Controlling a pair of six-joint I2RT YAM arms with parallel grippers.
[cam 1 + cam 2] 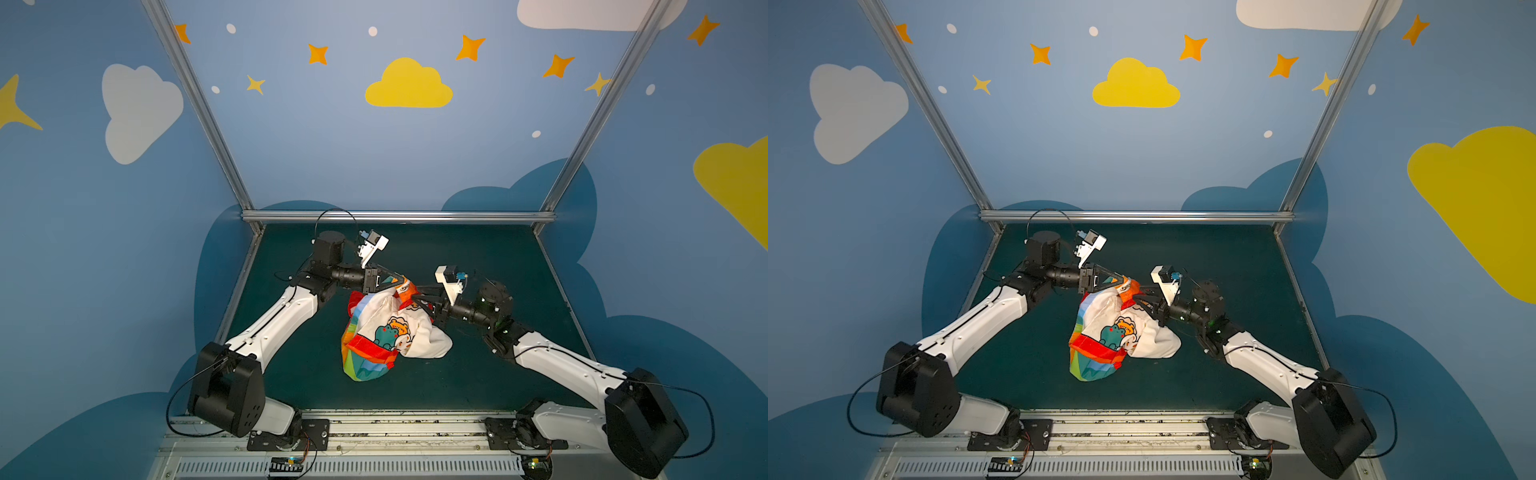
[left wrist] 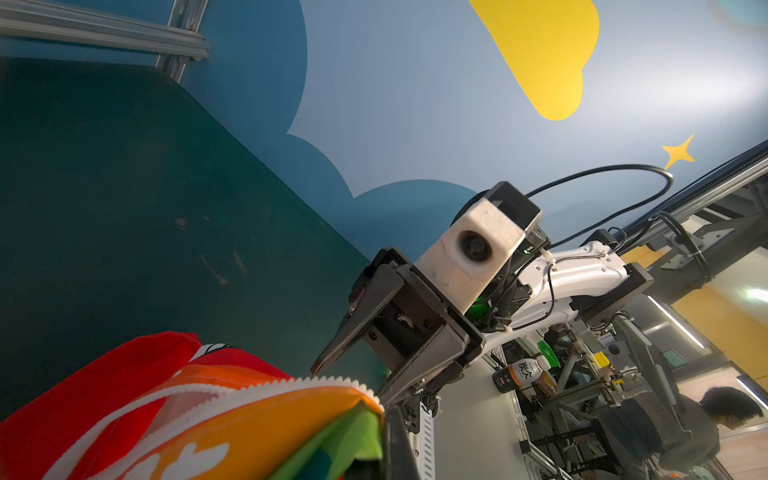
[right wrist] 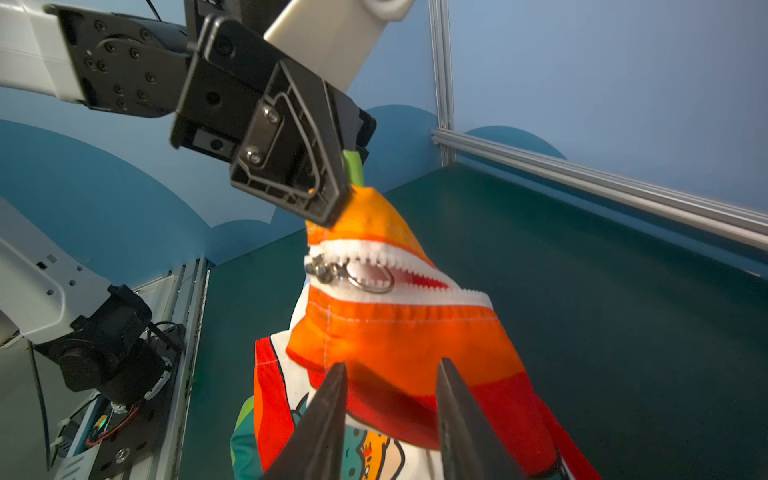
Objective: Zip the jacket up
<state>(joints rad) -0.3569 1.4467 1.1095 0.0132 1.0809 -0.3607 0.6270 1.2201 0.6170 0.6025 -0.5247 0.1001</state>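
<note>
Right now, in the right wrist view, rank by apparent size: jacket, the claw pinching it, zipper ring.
1. jacket, close up, so enlarged
2. left gripper
3. ring pull

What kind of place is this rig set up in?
Likely a robot booth inside a lab: blue wall panels painted with clouds and stars, on aluminium posts, enclose the dark green tabletop; the left wrist view shows racks and a person beyond.
</note>
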